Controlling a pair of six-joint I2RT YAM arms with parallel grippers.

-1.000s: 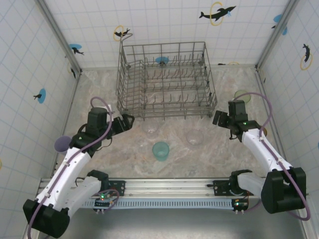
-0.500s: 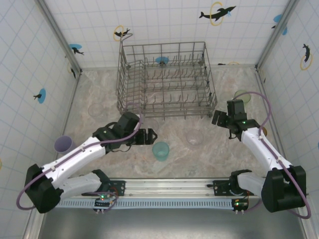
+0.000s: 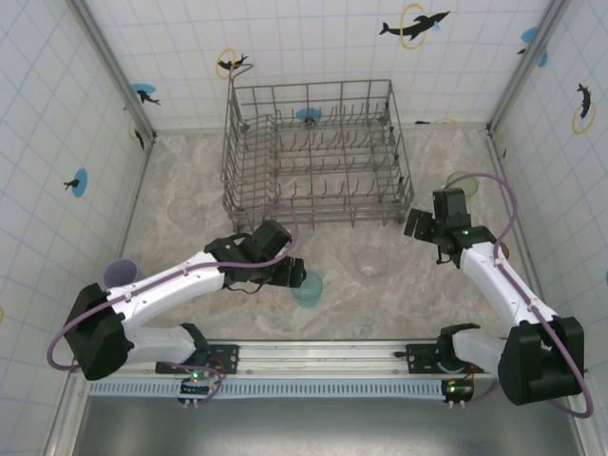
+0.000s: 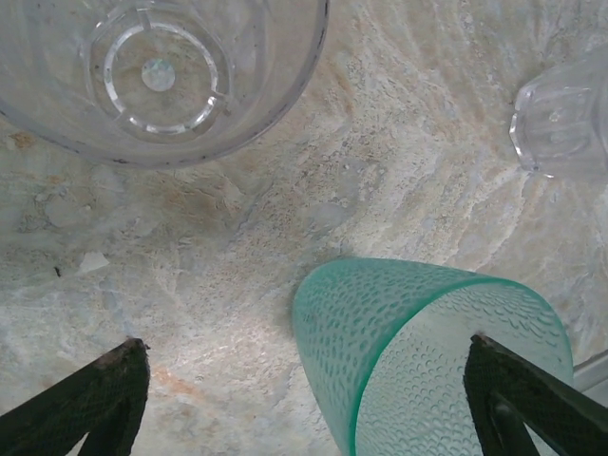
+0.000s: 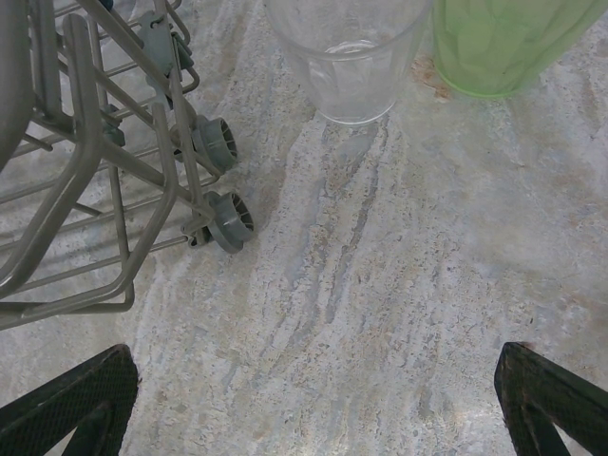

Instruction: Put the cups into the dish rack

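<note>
The teal cup point(image 3: 309, 288) stands upright near the table's front middle. My left gripper point(image 3: 298, 278) is open at its left rim. In the left wrist view the teal cup point(image 4: 418, 361) sits between the two fingers of the left gripper point(image 4: 306, 340), with the right finger point(image 4: 532, 399) over its mouth and nothing touching its wall. My right gripper point(image 3: 416, 226) is open over bare table by the right front corner of the dish rack point(image 3: 313, 157). A clear cup point(image 5: 347, 57) and a light green cup point(image 5: 499, 43) stand ahead of the right gripper point(image 5: 313, 366).
Another clear cup point(image 3: 370, 261) stands right of the teal one, and one more point(image 3: 180, 209) sits left of the rack. A lavender cup point(image 3: 118, 274) is at the left wall. Clear cups point(image 4: 161, 66) point(image 4: 565, 114) lie beyond the left gripper. The rack's wheels point(image 5: 228, 218) are near the right gripper.
My left arm has swung from the table's left side across to the teal cup, and its jaws have narrowed slightly. The right arm has stayed almost still.
</note>
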